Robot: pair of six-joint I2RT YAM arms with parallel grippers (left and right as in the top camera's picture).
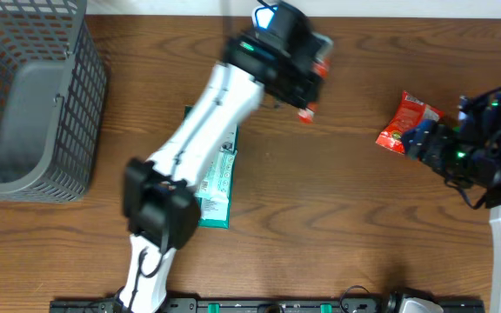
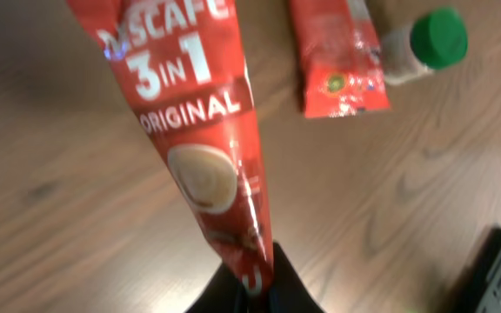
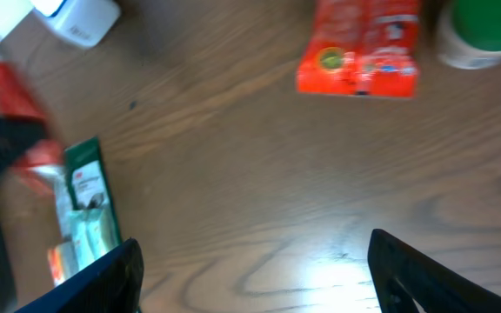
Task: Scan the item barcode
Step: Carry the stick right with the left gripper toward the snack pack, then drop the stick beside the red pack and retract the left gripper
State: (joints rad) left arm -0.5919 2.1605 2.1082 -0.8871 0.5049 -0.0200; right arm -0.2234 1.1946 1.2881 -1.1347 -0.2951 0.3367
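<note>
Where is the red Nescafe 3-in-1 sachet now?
In the left wrist view, the red Nescafe sachet is pinched in the left gripper's jaws above the wooden table, a red snack packet and green-capped bottle beyond it.

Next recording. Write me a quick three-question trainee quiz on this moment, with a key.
1. True or false: the left gripper is shut on the Nescafe sachet.
2. What colour is the cap on the small bottle? A blue, B green, C white.
3. Fill in: the right gripper holds nothing, and its fingers stand ____ above the table.
Key: 1 true; 2 B; 3 open.
</note>
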